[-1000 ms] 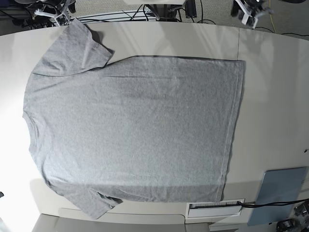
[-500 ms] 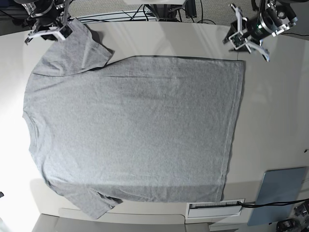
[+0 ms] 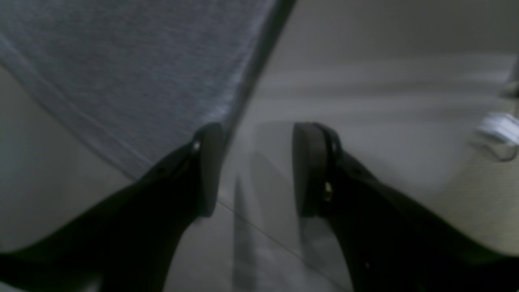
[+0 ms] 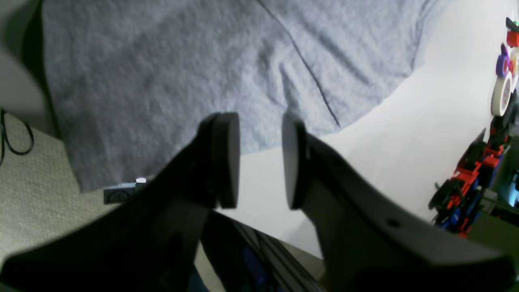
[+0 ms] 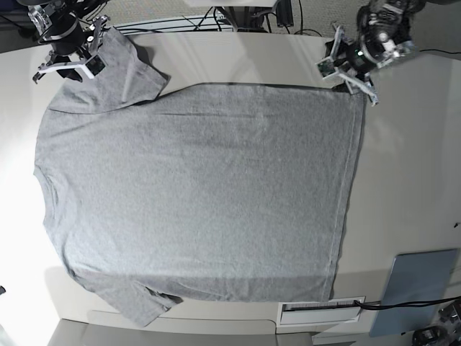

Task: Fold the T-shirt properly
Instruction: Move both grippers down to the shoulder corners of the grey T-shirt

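Observation:
The heather-grey T-shirt (image 5: pixel 194 194) lies spread flat on the table, neck at the left and hem at the right, with no lettering showing. My left gripper (image 5: pixel 348 75) hovers open at the shirt's far hem corner. In the left wrist view its fingers (image 3: pixel 209 170) stand apart at the edge of the T-shirt (image 3: pixel 121 73) with only table between them. My right gripper (image 5: pixel 68 69) is over the far sleeve's edge. In the right wrist view this gripper (image 4: pixel 259 158) is open above the sleeve of the T-shirt (image 4: pixel 162 73) and holds nothing.
A blue-grey pad (image 5: pixel 421 287) and a white labelled box (image 5: pixel 320 311) sit at the table's near right. Cables run along the far edge (image 5: pixel 216 21). A tape roll (image 4: pixel 502 92) and colourful parts stand beyond the sleeve in the right wrist view.
Both arms have come down from the far edge into view. The left gripper moved left and lower onto the hem corner and its jaws widened. The right gripper shifted little in the last half second.

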You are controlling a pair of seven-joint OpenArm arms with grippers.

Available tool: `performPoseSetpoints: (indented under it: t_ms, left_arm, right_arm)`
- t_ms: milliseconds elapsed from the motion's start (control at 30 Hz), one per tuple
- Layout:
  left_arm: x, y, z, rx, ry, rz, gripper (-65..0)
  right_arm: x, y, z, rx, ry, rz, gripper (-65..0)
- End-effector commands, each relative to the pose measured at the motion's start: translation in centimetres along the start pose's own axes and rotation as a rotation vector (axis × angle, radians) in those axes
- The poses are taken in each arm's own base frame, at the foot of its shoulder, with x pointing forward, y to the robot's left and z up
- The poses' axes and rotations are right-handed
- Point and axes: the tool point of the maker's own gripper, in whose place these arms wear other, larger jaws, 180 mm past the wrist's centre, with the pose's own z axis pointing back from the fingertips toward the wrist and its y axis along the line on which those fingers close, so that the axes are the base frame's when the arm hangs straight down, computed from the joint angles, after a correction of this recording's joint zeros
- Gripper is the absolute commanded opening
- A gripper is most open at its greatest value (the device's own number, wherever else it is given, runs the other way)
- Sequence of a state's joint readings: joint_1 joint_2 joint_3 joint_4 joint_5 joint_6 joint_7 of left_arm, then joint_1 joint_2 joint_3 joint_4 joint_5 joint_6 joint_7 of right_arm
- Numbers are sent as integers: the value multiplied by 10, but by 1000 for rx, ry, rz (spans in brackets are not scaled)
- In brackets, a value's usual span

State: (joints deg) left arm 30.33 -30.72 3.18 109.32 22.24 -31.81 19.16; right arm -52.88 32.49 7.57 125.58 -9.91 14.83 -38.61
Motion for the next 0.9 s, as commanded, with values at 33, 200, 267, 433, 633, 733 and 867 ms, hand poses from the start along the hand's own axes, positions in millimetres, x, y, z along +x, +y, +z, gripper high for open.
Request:
performPoseSetpoints:
  t_ms: [33,200,267,433,633,733,867]
  left_arm:
    - [2,0,-4,-4,-2,-45,-361]
    - [-10,-4,-12,-20,34,-65,-362]
    - [-19,-5,-14,-30,57,-67,-362]
    - [-47,0,-10,-43,129,-119,-362]
    - [-71,10,-6,-36,186,-145,-362]
    - [-71,10,-8,-37,152,-162,-362]
    - [-64,9,-10,-42,110,-189,-362]
  right_arm:
    - [1,-9,3,-34,5,29,-467]
    - [-4,-11,3,-43,32,33,-467]
    - [-4,-11,3,-43,31,33,-467]
    - [-4,-11,3,-44,30,32,-467]
    - [-4,-11,3,-44,30,32,-467]
    - [-3,-11,3,-44,27,32,-467]
    - [-3,-11,3,-44,27,32,-467]
